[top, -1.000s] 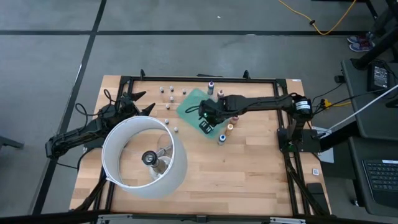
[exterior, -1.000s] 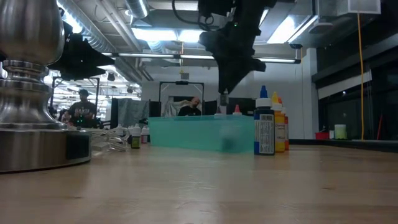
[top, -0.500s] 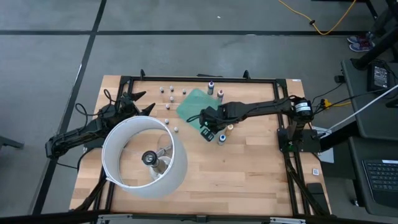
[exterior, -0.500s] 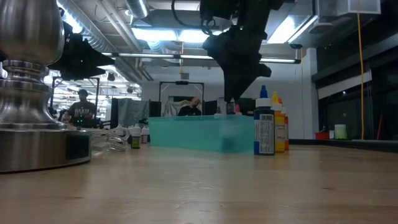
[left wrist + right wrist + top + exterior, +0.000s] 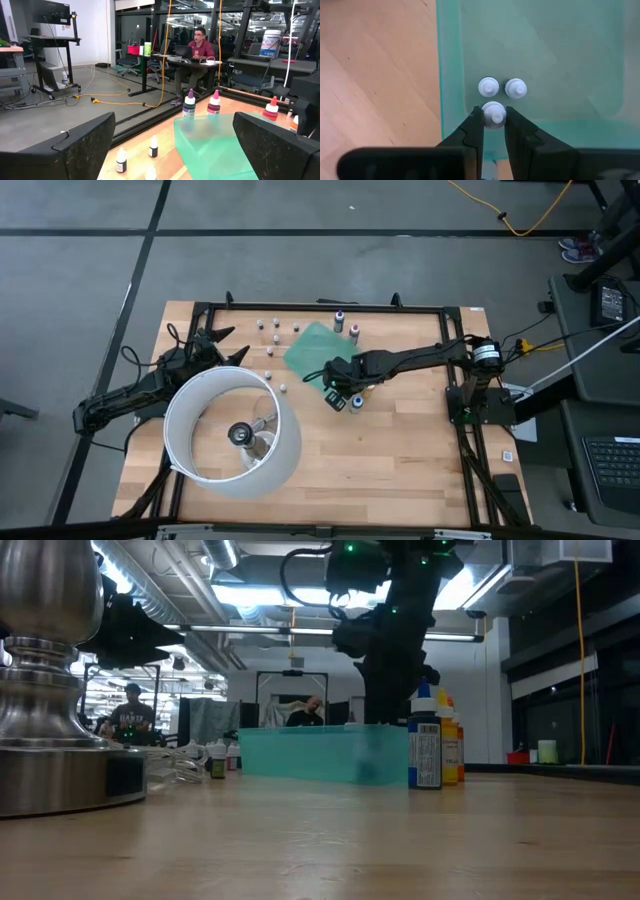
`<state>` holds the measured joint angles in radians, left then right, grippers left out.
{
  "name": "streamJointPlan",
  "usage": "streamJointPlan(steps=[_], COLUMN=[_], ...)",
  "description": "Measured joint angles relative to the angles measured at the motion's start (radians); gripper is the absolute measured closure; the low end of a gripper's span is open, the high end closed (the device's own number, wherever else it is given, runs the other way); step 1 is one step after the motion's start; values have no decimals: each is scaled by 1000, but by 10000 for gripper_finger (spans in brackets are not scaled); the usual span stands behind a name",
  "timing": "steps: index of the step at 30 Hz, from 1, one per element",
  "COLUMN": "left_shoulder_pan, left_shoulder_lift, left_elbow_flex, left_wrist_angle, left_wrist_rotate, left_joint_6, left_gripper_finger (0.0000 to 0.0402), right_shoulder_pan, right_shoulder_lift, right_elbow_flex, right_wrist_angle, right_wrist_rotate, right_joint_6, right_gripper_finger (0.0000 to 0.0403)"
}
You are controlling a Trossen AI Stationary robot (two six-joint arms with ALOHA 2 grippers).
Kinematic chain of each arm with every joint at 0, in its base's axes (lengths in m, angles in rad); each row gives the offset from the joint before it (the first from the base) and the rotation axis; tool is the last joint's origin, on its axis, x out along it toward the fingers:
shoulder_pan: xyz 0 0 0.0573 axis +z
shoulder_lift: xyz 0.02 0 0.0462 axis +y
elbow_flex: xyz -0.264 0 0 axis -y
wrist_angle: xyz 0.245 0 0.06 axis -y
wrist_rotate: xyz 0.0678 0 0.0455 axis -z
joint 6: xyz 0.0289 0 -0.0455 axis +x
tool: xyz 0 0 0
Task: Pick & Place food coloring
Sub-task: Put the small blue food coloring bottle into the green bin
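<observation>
The right gripper has its two dark fingers pinched on the white cap of a small bottle, seen from straight above in the right wrist view. Two more white-capped bottles stand just beyond it, side by side and close together, all three inside a translucent green tray near one of its walls. Bare wooden table shows outside that wall.

From above, the right gripper sits over the front corner of the green tray, which lies turned diagonally toward the table's far edge, near its middle. A blue-capped bottle stands just beside the gripper on the wood. Two dark-capped bottles stand near the tray's far corner, and several tiny pale bottles are scattered by the far edge, to the tray's left.

In the low view, the right arm comes down behind the tray, with labelled bottles at the tray's right end.

The left gripper waits near the far left corner with its fingers spread wide, holding nothing. A white ring lamp stands on the left half of the table.
</observation>
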<state>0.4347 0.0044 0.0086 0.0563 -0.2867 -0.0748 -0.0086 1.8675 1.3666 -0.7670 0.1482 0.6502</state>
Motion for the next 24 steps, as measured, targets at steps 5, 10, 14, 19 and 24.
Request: streamJointPlan(steps=[5,10,14,19,24], left_shoulder_pan=[0,0,0,0,0], left_shoulder_lift=[0,0,0,0,0], left_elbow_flex=[0,0,0,0,0], left_wrist_angle=[0,0,0,0,0], left_wrist_rotate=[0,0,0,0,0], left_joint_6=[0,0,0,0,0], left_gripper_finger=[2,2,2,2,2], right_shoulder_pan=[0,0,0,0,6], right_shoulder_lift=[0,6,11,10,10], right_elbow_flex=[-1,-1,-2,-6,-50], right_wrist_angle=[2,9,9,13,52], right_wrist_rotate=[8,17,17,29,30], right_joint_6=[-9,-29,-28,-27,-3], right_gripper_finger=[343,343,343,343,343])
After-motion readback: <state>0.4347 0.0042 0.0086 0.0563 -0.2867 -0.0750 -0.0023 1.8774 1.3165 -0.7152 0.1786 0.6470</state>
